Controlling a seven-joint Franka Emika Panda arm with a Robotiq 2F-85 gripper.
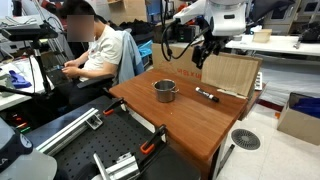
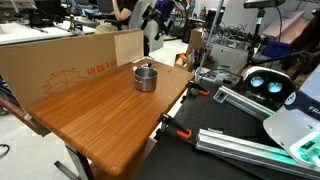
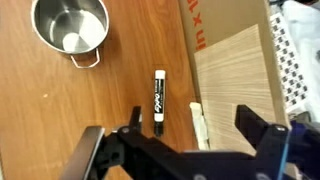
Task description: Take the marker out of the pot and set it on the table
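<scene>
The pot (image 3: 70,25) stands on the table (image 3: 40,110), well in from its corners. Right of it the marker (image 3: 158,100) lies flat on the table, outside the pot, near the edge by the wooden board (image 3: 235,80). The hand (image 3: 180,150) hangs above, wide open, holding nothing

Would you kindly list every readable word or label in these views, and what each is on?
"EXPO": on the marker, which lies on the table.
Red print on the cardboard: a size marking, partly readable, with "in x" in the wrist view.
</scene>
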